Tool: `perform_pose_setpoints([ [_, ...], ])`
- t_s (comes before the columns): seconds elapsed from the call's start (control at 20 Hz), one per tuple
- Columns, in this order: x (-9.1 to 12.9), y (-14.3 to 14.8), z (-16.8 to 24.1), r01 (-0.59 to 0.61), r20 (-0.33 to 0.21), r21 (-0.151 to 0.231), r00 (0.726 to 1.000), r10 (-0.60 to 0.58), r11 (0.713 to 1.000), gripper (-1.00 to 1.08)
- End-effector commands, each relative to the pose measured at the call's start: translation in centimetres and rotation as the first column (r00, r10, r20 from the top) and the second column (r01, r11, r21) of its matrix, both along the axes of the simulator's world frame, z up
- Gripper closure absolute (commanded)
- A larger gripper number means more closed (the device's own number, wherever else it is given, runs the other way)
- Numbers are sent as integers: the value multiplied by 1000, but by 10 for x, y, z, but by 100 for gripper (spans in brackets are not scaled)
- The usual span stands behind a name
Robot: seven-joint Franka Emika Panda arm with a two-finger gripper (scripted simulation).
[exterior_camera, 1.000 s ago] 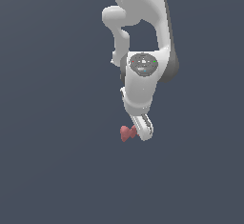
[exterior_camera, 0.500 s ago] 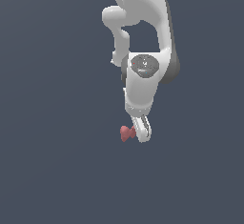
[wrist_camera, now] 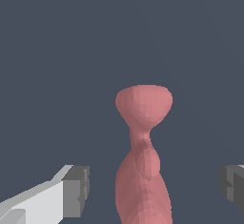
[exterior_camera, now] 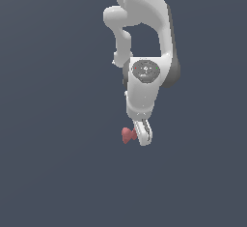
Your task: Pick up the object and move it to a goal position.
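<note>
Fingers (wrist_camera: 76, 190) spread wide, you see: red object (wrist_camera: 143, 161) sits between them, touching neither pad; gripper (wrist_camera: 155, 189) straddles its lower lobe.

Exterior view: set well back, takes in the whole white arm (exterior_camera: 142, 52) from upper links down to the gripper (exterior_camera: 143, 133), against a flat dark grey ground. Wrist view: mounted on the hand, looks out between the jaws, very close; the two grey pads (wrist_camera: 76, 190) frame its edges. Shared ground: the gripper tips and the red dumbbell-shaped piece (exterior_camera: 127, 134) (wrist_camera: 143, 161), small in one, large in the other.
</note>
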State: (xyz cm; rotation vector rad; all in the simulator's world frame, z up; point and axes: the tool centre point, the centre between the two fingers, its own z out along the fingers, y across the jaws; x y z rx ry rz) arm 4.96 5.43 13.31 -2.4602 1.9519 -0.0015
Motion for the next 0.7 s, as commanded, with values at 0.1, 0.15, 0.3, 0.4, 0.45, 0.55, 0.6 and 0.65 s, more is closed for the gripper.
perform_pose_setpoints([
  [0.1,-1,0,-24,2,-1,0,1000,-2,1000,-92],
  [0.15,-1,0,-28,3,-1,-1,1000,-3,1000,-92],
  [0.3,-1,0,-36,3,-1,-1,1000,-3,1000,-92],
  [0.4,-1,0,-38,3,-1,-1,1000,-3,1000,-92],
  [0.45,0,0,-38,3,-1,-1,1000,-3,1000,-92],
  [0.55,0,0,-37,3,-1,-1,1000,-3,1000,108],
  [0.6,0,0,-37,3,-1,-1,1000,-3,1000,108],
  [0.65,0,0,-37,3,-1,-1,1000,-3,1000,108],
])
